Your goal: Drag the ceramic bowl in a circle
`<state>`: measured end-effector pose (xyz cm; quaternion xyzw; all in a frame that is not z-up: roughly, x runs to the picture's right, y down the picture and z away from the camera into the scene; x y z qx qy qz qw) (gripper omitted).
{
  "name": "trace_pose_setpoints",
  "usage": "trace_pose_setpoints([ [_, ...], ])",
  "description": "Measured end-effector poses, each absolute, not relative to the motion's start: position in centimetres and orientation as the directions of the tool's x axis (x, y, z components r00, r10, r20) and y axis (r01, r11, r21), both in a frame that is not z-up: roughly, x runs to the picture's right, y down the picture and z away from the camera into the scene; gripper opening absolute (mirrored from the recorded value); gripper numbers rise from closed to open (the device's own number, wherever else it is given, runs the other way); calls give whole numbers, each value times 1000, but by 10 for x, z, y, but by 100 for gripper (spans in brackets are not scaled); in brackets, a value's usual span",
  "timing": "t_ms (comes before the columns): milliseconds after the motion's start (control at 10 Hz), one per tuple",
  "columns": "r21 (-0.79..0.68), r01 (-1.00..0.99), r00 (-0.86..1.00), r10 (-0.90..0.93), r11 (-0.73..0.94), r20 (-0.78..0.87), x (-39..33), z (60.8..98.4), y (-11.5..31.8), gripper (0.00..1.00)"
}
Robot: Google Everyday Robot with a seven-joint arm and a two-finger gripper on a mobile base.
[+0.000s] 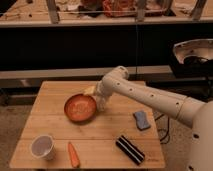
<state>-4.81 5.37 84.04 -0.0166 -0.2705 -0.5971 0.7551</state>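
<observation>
Tool (101, 103) sits at ceramic bowl (79, 108) (right rim).

Ceramic bowl (80, 107): orange-red, paler speckled inside. Gripper (101, 103): off-white, at the bowl's 3 o'clock rim. Cup (42, 147): white. Carrot (73, 155): orange. Sponge (142, 120): blue. Block (130, 149): black with pale stripes. Table (55, 95): light wood.

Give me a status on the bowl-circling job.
Done: the approach, since the gripper sits at the right rim of the ceramic bowl, near the middle of the table. In hand: engaging that rim, though whether it has a hold cannot be told. Left: the circle itself, as far as one moment shows; nothing here marks a dragged path.
</observation>
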Motion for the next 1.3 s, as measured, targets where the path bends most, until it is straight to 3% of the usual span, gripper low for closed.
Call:
trace_pose_setpoints([
  [1300,303,913,115,-886,272,449,-44,846,64,80],
])
